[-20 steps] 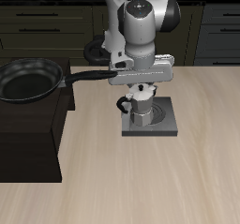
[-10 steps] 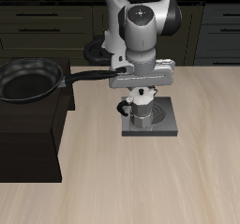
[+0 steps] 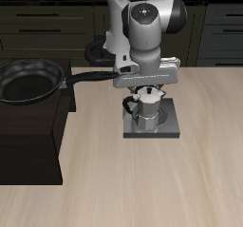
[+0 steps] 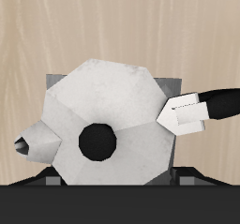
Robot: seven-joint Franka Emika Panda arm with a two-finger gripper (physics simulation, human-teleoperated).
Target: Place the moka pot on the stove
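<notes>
The silver moka pot (image 3: 146,109) stands upright on the grey stove (image 3: 168,128), over its coil ring, with its black handle pointing sideways. My gripper (image 3: 145,88) hangs straight above the pot's lid, its fingers spread beside the top of the pot and not pinching it. In the wrist view the pot's faceted lid (image 4: 117,101), its black knob (image 4: 97,141) and its black handle (image 4: 217,104) fill the picture. An edge of the stove (image 4: 173,82) shows behind the pot. My fingertips show at the bottom there.
A black frying pan (image 3: 28,82) lies on the big dark cabinet block (image 3: 33,136) beside the stove, its long handle reaching toward my gripper. Dark drawers line the back wall.
The gripper and the pot shifted slightly sideways over the stove. The hand has since risen a little, and more of the pot's top shows beneath it.
</notes>
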